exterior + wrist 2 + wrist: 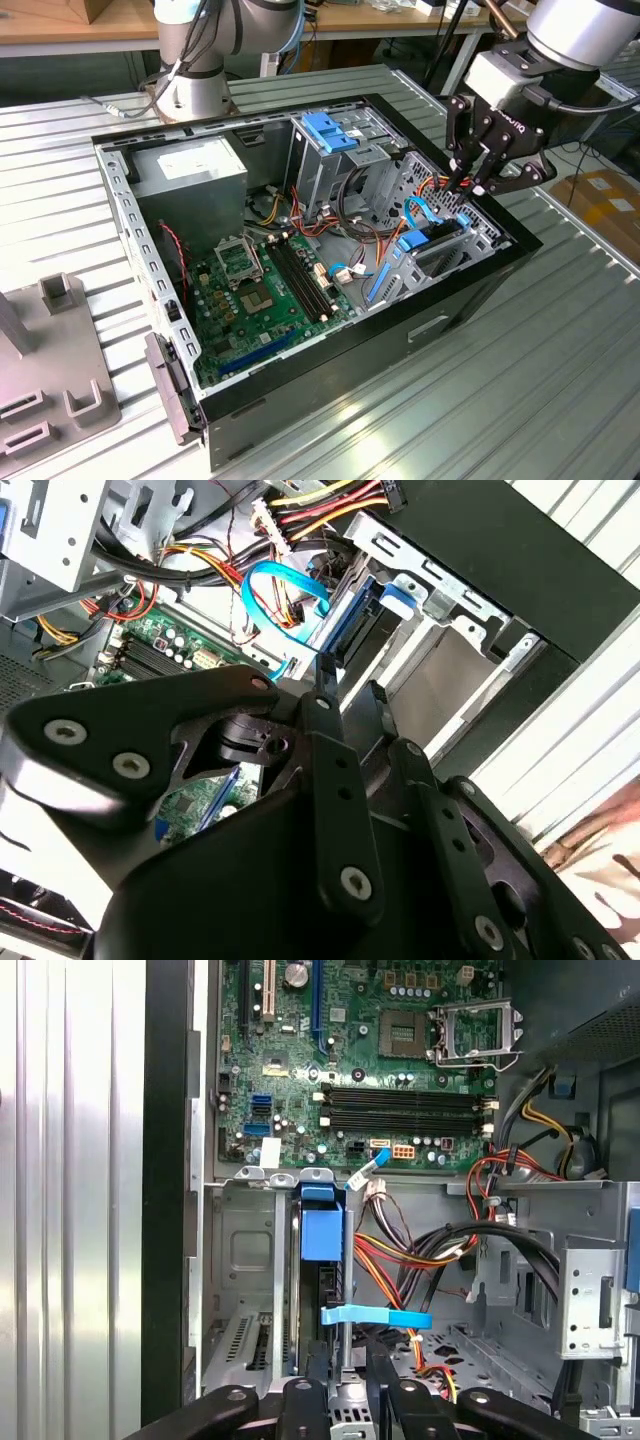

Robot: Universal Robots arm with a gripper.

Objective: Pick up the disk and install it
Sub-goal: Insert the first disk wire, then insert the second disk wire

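Bright, even light falls from above in the exterior view, with a white glare patch on the ribbed metal table (560, 400) at the lower centre of the frame. The open computer case (470, 290) throws a soft shadow on its near side. In the second wrist view the gripper (345, 715) is blurred, and the right edge washes out.
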